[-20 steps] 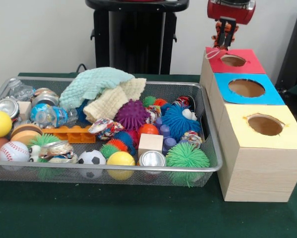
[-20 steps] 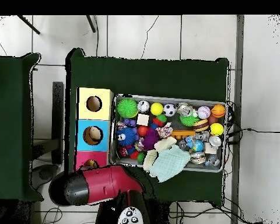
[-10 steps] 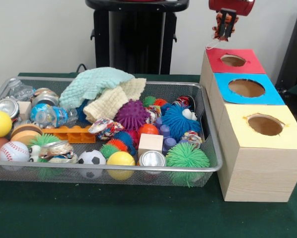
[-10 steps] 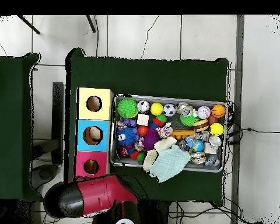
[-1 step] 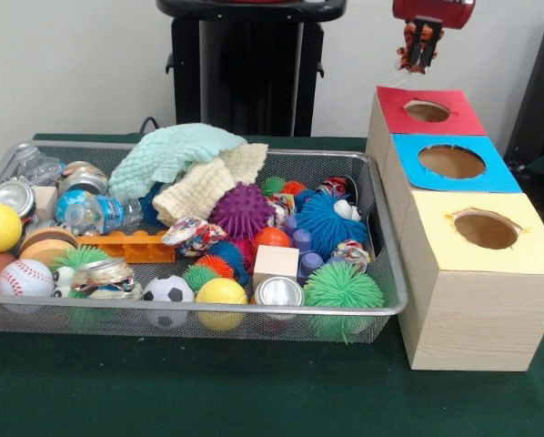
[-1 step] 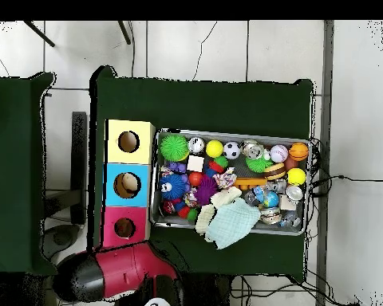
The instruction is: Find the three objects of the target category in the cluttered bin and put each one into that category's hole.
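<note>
A wire bin [image 5: 381,300] crowded with balls, cans, cloths and blocks was seen nearest, with yellow [image 5: 487,228], blue [image 5: 451,161] and red [image 5: 428,111] holes in boxes beside it. Farthest back, above the red hole, a small striped orange toy [image 5: 418,47] was held clamped in the gripper [image 5: 421,56], its long axis hanging vertically, lower end pointing down

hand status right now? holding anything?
Hand: shut on a small orange striped toy, raised above and behind the red box.
</note>
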You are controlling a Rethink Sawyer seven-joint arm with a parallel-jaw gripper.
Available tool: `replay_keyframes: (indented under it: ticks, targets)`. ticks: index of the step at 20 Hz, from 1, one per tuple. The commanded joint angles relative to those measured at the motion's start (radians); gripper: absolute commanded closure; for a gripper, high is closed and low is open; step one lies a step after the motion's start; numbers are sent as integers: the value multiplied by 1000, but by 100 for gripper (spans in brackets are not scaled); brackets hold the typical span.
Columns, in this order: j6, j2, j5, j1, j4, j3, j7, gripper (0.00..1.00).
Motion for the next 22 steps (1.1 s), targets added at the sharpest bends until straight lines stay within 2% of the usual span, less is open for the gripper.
replay_keyframes:
  ticks: [1,9,13,18,21,22]
  targets:
    - [-57,82,48,26,-83,4,168,100]
    - [-55,106,79,71,-113,-10,186,100]
    - [-79,110,87,75,-98,-15,186,100]
    - [-93,94,96,71,-73,-16,177,100]
    - [-82,74,102,118,-80,-67,235,100]
    - [-84,67,118,113,-71,-63,237,100]
